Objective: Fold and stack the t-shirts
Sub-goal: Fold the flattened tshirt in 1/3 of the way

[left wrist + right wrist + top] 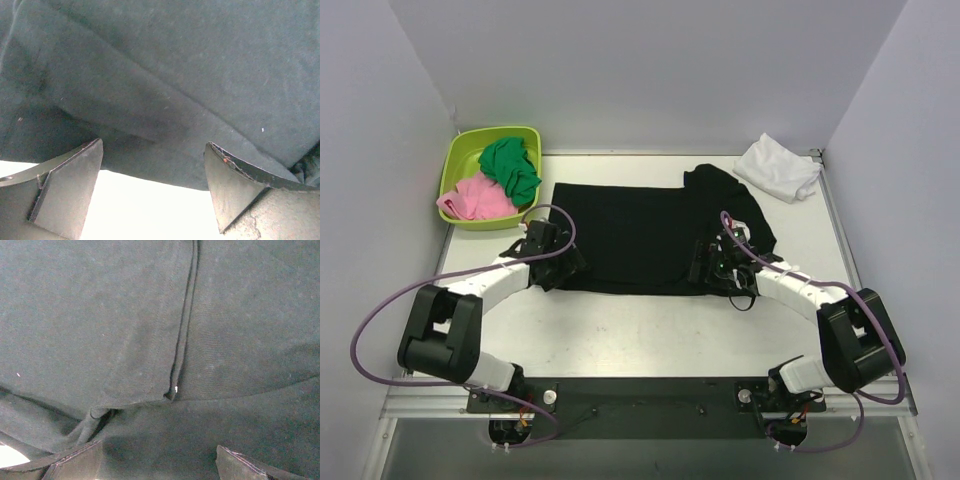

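Left gripper (152,146) and right gripper (159,447) stand wide over the black t-shirt (620,230). Uneven pinches could skew the fold.

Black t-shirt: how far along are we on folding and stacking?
Maybe done: the white t-shirt lies loosely bundled at the far right corner. In hand: the black t-shirt lies spread out; left gripper and right gripper hang open over its near edge, holding nothing. Left: fold it, stack both.
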Controlling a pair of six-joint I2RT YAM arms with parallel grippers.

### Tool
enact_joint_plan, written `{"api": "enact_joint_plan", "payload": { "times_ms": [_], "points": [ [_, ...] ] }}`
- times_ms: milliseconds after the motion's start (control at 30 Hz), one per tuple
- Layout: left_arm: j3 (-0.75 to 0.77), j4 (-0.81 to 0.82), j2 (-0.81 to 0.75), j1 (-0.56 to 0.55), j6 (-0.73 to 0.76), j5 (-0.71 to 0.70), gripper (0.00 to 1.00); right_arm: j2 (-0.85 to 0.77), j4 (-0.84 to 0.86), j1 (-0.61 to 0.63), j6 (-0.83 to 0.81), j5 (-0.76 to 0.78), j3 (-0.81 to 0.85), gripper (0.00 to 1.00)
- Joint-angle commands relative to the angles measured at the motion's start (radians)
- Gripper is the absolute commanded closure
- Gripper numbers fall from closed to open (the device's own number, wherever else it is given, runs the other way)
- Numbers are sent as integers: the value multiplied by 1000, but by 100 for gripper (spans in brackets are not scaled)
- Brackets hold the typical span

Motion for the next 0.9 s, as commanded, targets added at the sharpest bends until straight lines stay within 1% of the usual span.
{"api": "enact_joint_plan", "payload": {
  "times_ms": [0,67,367,567,633,733,867],
  "points": [
    [-50,-20,-82,-2,4,-43,8,-18,3,-2,17,8,-38,1],
    [-64,-46,-120,-1,3,-54,8,-31,-14,0,21,24,-57,1],
    [-159,-121,-312,-1,-20,-84,8,-168,-218,9,100,122,-110,0],
    [-194,-172,-432,-4,-31,-91,8,-289,-302,17,94,153,-124,0],
    [-187,-180,-475,-6,-32,-86,8,-355,-313,29,89,157,-110,0],
    [-147,-181,-479,-12,-32,-74,8,-409,-319,43,80,160,-67,0],
    [-89,-158,-421,-19,-28,-49,8,-363,-333,46,61,151,8,0]
  ]
}}
